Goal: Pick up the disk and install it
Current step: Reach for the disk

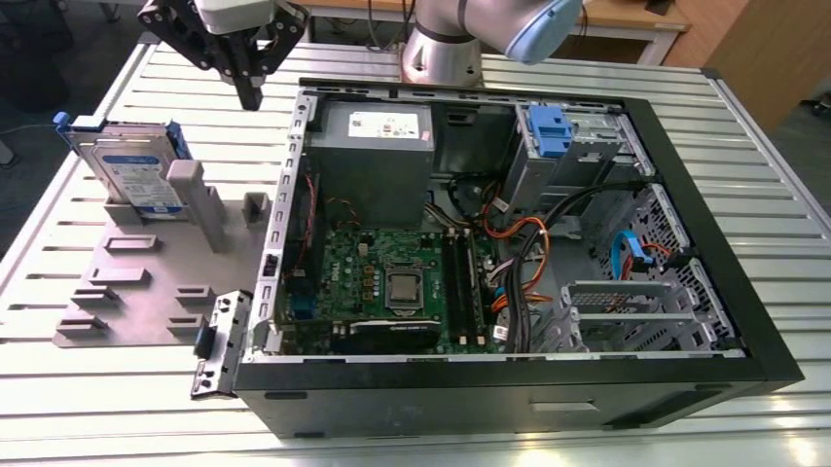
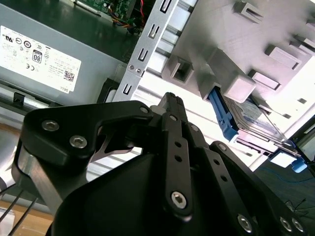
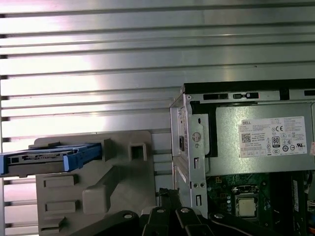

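**Disk parked on its plate, gripper empty beside it**

In the exterior view, a grey plastic fixture plate [image 1: 143, 292] lies on the slatted metal surface [image 1: 117, 399], at nine o'clock of the open computer case [image 1: 520, 394]. The disk [image 1: 136, 173] stands on edge in a slot at the far end of that plate, at about ten o'clock of the picture. Its white-and-blue label faces the camera, the blue carrier frames it, and nothing grips it. The first wrist view shows the disk [image 3: 47, 160] edge-on, sitting in the same plate.

The gripper [image 1: 247, 97] hangs at about one o'clock of the disk, near it but apart from it. It is above the surface, between the plate and the rear corner of the case. Its jaws are clenched together on nothing, and in the second wrist view the gripper [image 2: 170, 98] shows the tips meeting. A small grey metal bracket [image 1: 218, 341] lies on the surface just beside the near corner of the case, at about seven o'clock.

Inside the case, the grey power supply [image 1: 377, 146] with a white sticker sits at eleven o'clock. The green motherboard [image 1: 377, 258] lies at six o'clock of the power supply, with its processor [image 1: 403, 289] bare. The arm's base [image 1: 442, 53] stands behind the case at twelve o'clock. A drive cage with a blue latch [image 1: 552, 131] is at one o'clock of the case, and orange and black cables [image 1: 520, 238] run below it. Another grey metal cage [image 1: 636, 311] sits at four o'clock
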Tool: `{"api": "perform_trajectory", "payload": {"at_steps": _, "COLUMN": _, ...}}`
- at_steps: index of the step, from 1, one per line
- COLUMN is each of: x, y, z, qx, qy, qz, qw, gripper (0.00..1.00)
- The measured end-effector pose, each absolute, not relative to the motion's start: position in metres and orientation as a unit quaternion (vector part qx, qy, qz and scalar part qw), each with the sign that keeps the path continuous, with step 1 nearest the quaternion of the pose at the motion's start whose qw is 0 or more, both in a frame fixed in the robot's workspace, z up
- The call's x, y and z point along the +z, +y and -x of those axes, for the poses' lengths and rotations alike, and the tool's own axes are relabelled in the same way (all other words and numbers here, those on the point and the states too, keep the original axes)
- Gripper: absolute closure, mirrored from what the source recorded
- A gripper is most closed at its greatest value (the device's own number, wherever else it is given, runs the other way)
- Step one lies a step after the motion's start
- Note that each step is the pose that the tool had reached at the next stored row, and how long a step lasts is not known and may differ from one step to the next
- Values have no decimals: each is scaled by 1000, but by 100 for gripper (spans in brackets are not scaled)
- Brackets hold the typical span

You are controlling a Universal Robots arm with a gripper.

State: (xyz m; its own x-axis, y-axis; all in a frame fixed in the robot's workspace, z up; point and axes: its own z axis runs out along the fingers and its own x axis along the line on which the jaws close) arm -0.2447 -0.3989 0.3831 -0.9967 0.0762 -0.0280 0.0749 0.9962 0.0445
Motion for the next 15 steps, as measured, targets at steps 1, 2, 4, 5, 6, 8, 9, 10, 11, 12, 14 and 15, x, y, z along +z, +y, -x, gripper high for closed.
{"api": "perform_trajectory", "payload": {"at_steps": 1, "x": 383, "y": -399, "z": 245, "qx": 22, "qy": 999, "qz": -38, "qw": 15, "gripper": 89}}
{"api": "perform_trajectory", "payload": {"at_steps": 2, "x": 383, "y": -399, "z": 245, "qx": 22, "qy": 999, "qz": -38, "qw": 15, "gripper": 89}}
{"api": "perform_trajectory", "payload": {"at_steps": 4, "x": 382, "y": -399, "z": 245, "qx": 22, "qy": 999, "qz": -38, "qw": 15, "gripper": 89}}
{"api": "perform_trajectory", "payload": {"at_steps": 5, "x": 382, "y": -399, "z": 245, "qx": 22, "qy": 999, "qz": -38, "qw": 15, "gripper": 89}}
{"api": "perform_trajectory", "payload": {"at_steps": 6, "x": 382, "y": -399, "z": 245, "qx": 22, "qy": 999, "qz": -38, "qw": 15, "gripper": 89}}
{"api": "perform_trajectory", "payload": {"at_steps": 8, "x": 382, "y": -399, "z": 245, "qx": 22, "qy": 999, "qz": -38, "qw": 15, "gripper": 89}}
{"api": "perform_trajectory", "payload": {"at_steps": 9, "x": 382, "y": -399, "z": 245, "qx": 22, "qy": 999, "qz": -38, "qw": 15, "gripper": 89}}
{"api": "perform_trajectory", "payload": {"at_steps": 10, "x": 382, "y": -399, "z": 245, "qx": 22, "qy": 999, "qz": -38, "qw": 15, "gripper": 89}}
{"api": "perform_trajectory", "payload": {"at_steps": 11, "x": 382, "y": -399, "z": 245, "qx": 22, "qy": 999, "qz": -38, "qw": 15, "gripper": 89}}
{"api": "perform_trajectory", "payload": {"at_steps": 12, "x": 382, "y": -399, "z": 245, "qx": 22, "qy": 999, "qz": -38, "qw": 15, "gripper": 89}}
{"api": "perform_trajectory", "payload": {"at_steps": 14, "x": 381, "y": -399, "z": 245, "qx": 22, "qy": 999, "qz": -38, "qw": 15, "gripper": 89}}
{"api": "perform_trajectory", "payload": {"at_steps": 15, "x": 380, "y": -399, "z": 246, "qx": 22, "qy": 999, "qz": -38, "qw": 15, "gripper": 89}}
